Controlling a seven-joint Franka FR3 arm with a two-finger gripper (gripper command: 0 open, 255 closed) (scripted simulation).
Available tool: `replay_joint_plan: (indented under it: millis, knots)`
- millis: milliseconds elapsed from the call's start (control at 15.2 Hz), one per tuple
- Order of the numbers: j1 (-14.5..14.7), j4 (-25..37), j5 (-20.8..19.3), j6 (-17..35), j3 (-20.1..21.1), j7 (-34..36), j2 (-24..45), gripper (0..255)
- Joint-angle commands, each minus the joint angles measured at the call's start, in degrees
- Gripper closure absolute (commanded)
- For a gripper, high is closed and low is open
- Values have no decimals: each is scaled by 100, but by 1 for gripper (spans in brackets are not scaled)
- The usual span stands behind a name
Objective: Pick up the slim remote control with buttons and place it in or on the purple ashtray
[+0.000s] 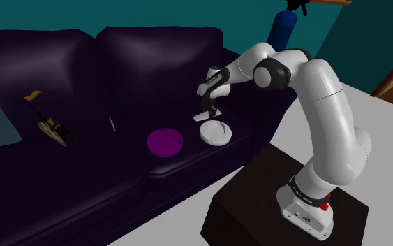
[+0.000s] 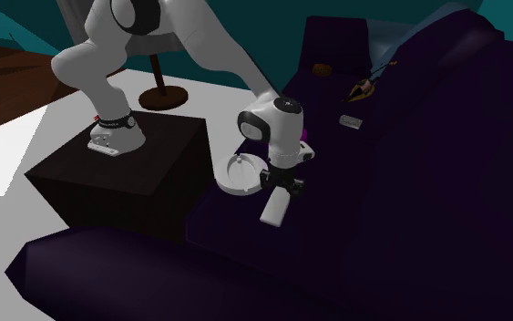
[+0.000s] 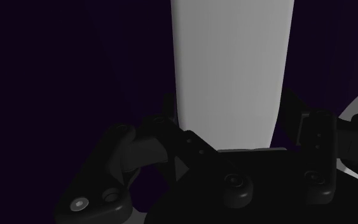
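A slim, plain white remote [image 3: 228,63] lies lengthwise between my black fingers on the dark purple sofa seat. My gripper [image 3: 228,109] is shut on it, one finger pressed to each long side. From the side, the gripper [image 2: 282,187] points straight down onto the remote [image 2: 274,210], which still seems to rest on the cushion. In the shoulder view the gripper [image 1: 207,110] stands just behind a white dish, with the remote [image 1: 202,116] under it. The purple ashtray [image 1: 165,142] sits on the seat toward the shoulder view's left; the wrist partly hides the ashtray [image 2: 309,146].
A white round dish [image 1: 214,132] lies right beside the gripper, near the seat's front edge. Farther along the sofa [image 1: 83,175] are a small grey slab [image 1: 112,125] and a brown-gold object [image 1: 52,127]. The dark stand [image 1: 285,210] is at lower right.
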Motion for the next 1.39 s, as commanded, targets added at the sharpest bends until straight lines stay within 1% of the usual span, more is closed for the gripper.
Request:
replay_joint_plan:
  millis: [0,528,1320]
  knots:
    - [0,-1,0,1,0,0,3,255]
    - [0,-1,0,0,0,0,3,255]
    - [106,-172,-142,-524,-145,79,-691,255]
